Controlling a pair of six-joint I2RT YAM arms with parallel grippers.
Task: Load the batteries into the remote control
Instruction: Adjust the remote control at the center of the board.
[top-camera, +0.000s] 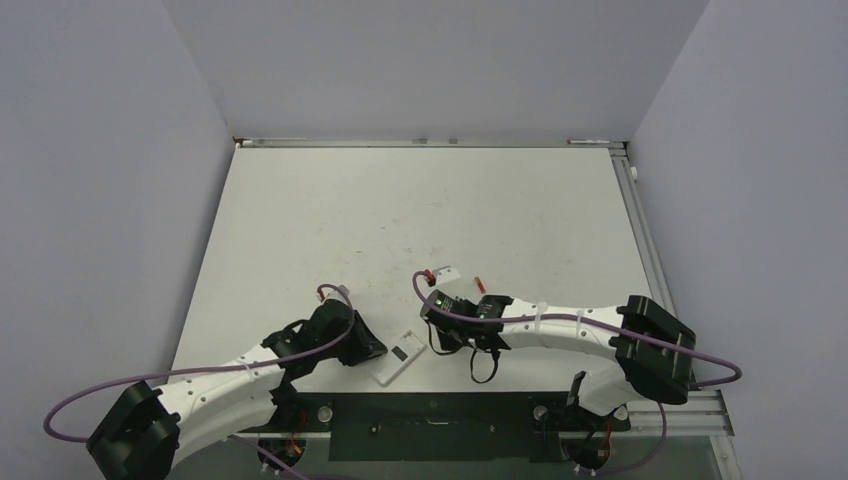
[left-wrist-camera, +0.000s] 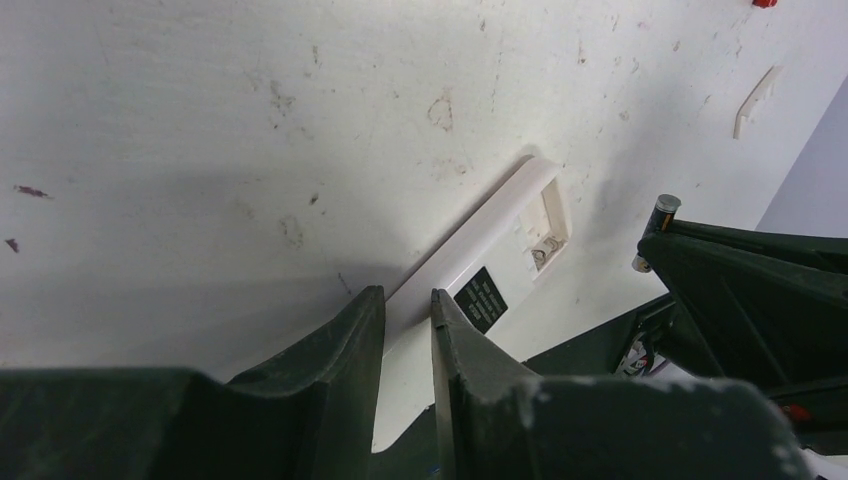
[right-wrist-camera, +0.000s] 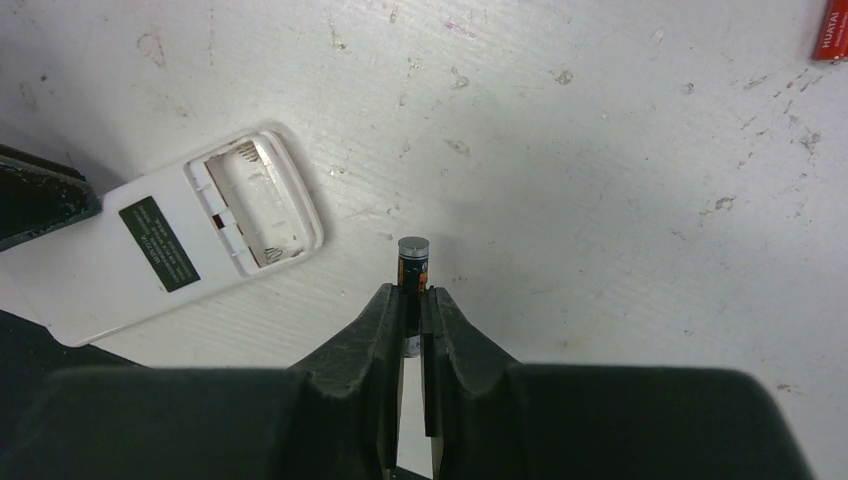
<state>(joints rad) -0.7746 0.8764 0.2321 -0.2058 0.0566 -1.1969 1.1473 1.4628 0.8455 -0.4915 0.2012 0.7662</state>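
Looking down from above, you have the remote (top-camera: 400, 358) lying back-up on the table (top-camera: 420, 200), with its battery bay (right-wrist-camera: 250, 205) open. Your left gripper (left-wrist-camera: 406, 296) is at the remote's long side, near the dark label. Your right gripper (right-wrist-camera: 412, 295) is clamped on a dark battery (right-wrist-camera: 414, 262). The battery's silver tip pokes past the fingertips, just beside the remote's open end and not touching it. A red battery (right-wrist-camera: 831, 38) and a small white lid (top-camera: 445, 271) lie farther out, beyond the remote's open end.
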